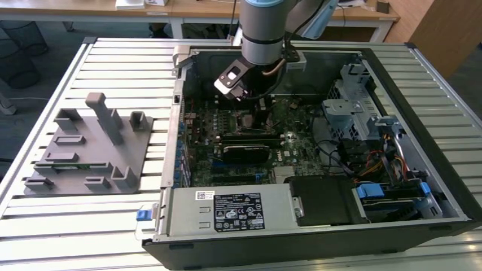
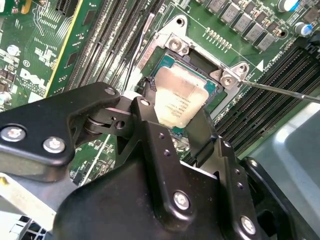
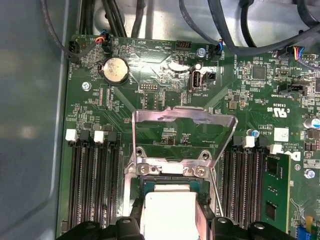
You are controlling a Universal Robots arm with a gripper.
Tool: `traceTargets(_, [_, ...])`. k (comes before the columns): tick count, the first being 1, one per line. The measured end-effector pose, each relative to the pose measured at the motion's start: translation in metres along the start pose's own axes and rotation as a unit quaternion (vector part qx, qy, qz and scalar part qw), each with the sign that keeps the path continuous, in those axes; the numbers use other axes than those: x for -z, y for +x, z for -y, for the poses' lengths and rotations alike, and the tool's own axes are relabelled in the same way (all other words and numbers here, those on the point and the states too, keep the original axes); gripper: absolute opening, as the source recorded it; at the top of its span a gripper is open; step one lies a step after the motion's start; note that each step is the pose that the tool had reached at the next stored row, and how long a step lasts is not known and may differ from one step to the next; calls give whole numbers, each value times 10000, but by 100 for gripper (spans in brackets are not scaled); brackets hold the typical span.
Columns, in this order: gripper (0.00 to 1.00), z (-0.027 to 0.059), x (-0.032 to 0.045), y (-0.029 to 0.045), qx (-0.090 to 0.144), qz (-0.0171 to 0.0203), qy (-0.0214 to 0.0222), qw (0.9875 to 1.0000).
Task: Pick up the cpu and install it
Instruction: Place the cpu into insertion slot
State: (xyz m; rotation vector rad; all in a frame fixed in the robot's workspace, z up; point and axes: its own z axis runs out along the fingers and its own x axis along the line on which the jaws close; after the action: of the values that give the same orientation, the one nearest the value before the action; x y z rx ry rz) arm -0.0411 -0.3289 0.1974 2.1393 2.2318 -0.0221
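A: Which step is in hand?
B: Placing, I judge. The gripper (image 2: 177, 114) is clamped on the cpu (image 2: 181, 97), 1 finger on each of 2 opposite edges, right over the socket (image 2: 196, 62). Seated or just above, I cannot tell.
A: What does the move call for?
B: Keeping the chip level and square to the socket.
A: Anything in the way?
B: The load plate (image 3: 185, 116) stands raised and the lever (image 2: 280, 90) is swung aside. Memory slots (image 3: 92, 180) flank both sides closely.
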Motion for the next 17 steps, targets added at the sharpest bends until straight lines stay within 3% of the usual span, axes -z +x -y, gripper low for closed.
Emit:
traceTargets(4, [52,-4,1,0,-2,-10,-1,10000])
traceTargets(7, [53,16,23,0,-1,-38,-3,10000])
traceTargets(8, [53,24,24,0,-2,-39,-3,10000])
traceTargets(9, [59,40,24,0,-2,-39,-4,10000])
traceTargets(17, [59,50,-24,2,-2,-38,-5,10000])
